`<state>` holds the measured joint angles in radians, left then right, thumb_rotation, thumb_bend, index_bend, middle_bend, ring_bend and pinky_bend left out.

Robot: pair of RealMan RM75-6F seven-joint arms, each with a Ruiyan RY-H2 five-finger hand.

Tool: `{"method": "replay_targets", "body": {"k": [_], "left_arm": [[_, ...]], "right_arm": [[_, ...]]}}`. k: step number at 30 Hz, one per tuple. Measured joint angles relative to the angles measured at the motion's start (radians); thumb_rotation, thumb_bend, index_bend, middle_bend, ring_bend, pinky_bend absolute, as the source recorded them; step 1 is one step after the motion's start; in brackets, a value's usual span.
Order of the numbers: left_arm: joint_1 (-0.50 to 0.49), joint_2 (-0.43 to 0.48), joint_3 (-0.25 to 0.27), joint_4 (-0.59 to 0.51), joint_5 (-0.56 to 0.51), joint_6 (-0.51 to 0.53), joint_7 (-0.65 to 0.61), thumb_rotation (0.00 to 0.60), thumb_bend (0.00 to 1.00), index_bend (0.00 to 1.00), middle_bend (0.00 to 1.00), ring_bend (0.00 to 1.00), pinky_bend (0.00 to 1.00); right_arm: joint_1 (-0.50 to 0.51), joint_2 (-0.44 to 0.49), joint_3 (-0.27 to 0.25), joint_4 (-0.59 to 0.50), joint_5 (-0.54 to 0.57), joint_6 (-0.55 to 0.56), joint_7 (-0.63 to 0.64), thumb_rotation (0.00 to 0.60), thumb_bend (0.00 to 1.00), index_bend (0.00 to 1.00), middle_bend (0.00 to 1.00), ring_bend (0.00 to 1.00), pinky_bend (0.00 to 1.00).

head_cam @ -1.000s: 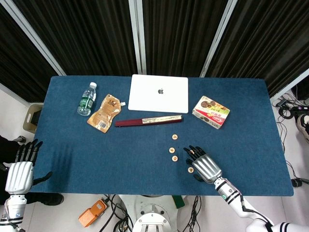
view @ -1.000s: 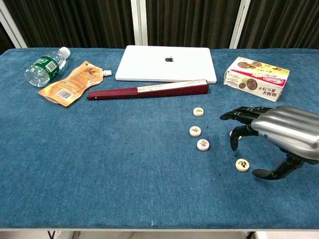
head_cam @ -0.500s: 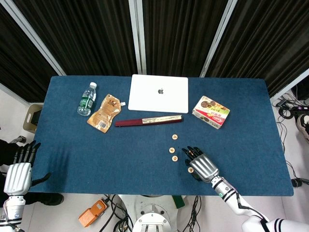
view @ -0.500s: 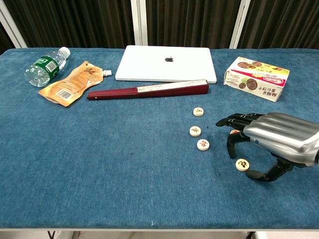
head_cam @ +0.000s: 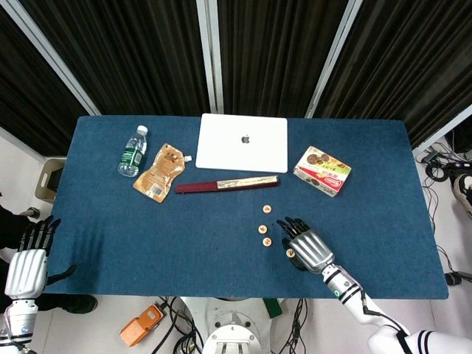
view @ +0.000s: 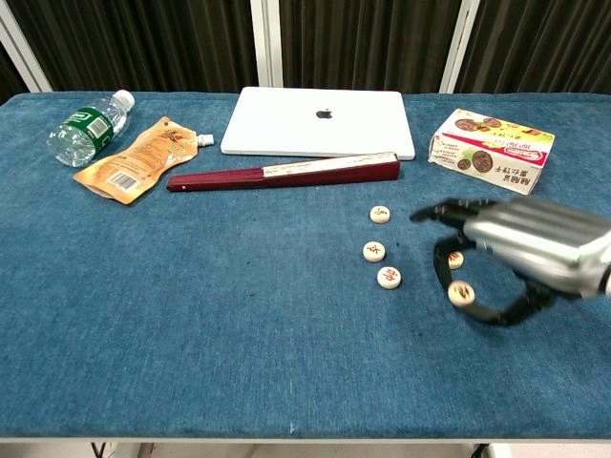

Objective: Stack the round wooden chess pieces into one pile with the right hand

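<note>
Three round wooden chess pieces lie in a short line on the blue table (view: 191,315): one (view: 380,214) furthest back, one (view: 374,251) in the middle, one (view: 389,277) nearest. My right hand (view: 520,250) arches over the cloth just right of them. It pinches a fourth piece (view: 461,293) between a finger and the thumb, slightly tilted. A fifth piece (view: 455,259) lies partly hidden under the fingers. In the head view the right hand (head_cam: 308,247) holds that piece (head_cam: 290,253) beside the line (head_cam: 262,228). My left hand (head_cam: 26,269) hangs off the table's left front corner, fingers spread, holding nothing.
A white laptop (view: 320,121) lies closed at the back centre, with a folded dark red fan (view: 284,172) in front of it. A water bottle (view: 88,126) and an orange pouch (view: 138,159) lie at the back left. A cookie box (view: 492,150) sits behind the right hand.
The right hand has moved left and back toward the line of pieces. Its thumb and finger have closed on the nearest piece, which has shifted back with it.
</note>
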<state>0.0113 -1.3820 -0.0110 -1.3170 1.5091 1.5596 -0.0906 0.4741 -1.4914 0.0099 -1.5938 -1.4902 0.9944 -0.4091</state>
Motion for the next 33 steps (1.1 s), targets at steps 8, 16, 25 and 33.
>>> {"method": "replay_targets", "body": {"k": [8, 16, 25, 33], "left_arm": [[0.001, 0.002, 0.000, -0.007, -0.001, -0.002, 0.006, 0.600, 0.05, 0.09, 0.01, 0.00, 0.00], [0.003, -0.003, 0.001, 0.004, -0.010, -0.014, -0.001, 0.600, 0.05, 0.09, 0.01, 0.00, 0.00], [0.005, -0.007, 0.000, 0.017, -0.013, -0.016, -0.014, 0.600, 0.05, 0.09, 0.01, 0.00, 0.00], [0.010, -0.011, 0.001, 0.028, -0.016, -0.017, -0.022, 0.600, 0.05, 0.09, 0.01, 0.00, 0.00]], "right_arm": [[0.092, -0.008, 0.097, -0.029, 0.104, -0.069, -0.072, 0.600, 0.52, 0.58, 0.10, 0.06, 0.15], [0.186, -0.082, 0.140, 0.008, 0.268, -0.144, -0.203, 0.600, 0.52, 0.57, 0.10, 0.06, 0.15], [0.254, -0.151, 0.150, 0.067, 0.369, -0.154, -0.252, 0.600, 0.52, 0.55, 0.11, 0.06, 0.15], [0.283, -0.171, 0.140, 0.089, 0.409, -0.144, -0.267, 0.600, 0.52, 0.53, 0.10, 0.06, 0.15]]}}
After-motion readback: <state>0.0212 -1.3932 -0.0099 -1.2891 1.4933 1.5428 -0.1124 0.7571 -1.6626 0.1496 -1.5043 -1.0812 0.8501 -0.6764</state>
